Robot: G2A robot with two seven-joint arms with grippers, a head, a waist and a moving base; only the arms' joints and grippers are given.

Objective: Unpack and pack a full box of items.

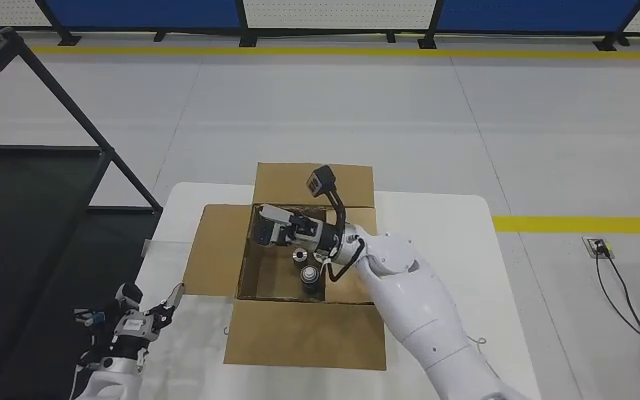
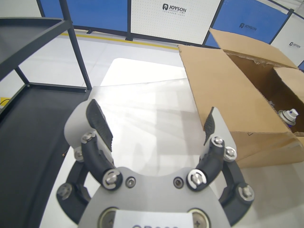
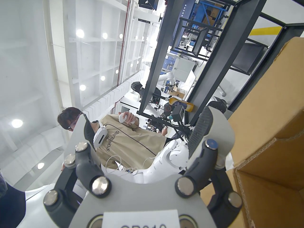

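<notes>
Top view: open brown cardboard box [image 1: 300, 335] on white table [image 1: 440, 215]. Two round-topped metal spray cans [image 1: 311, 275] upright inside. Right gripper [image 1: 258, 226] above box's far corner. Left gripper [image 1: 152, 298] near table edge, close to box's left flap.
Left wrist view: left gripper's jaws spread, empty. White-capped can low inside box.
Right wrist view: right gripper's jaws spread, empty, beside box wall.
Judgement: cans rigid, smooth, likely slippery. Grip body below cap.
</notes>
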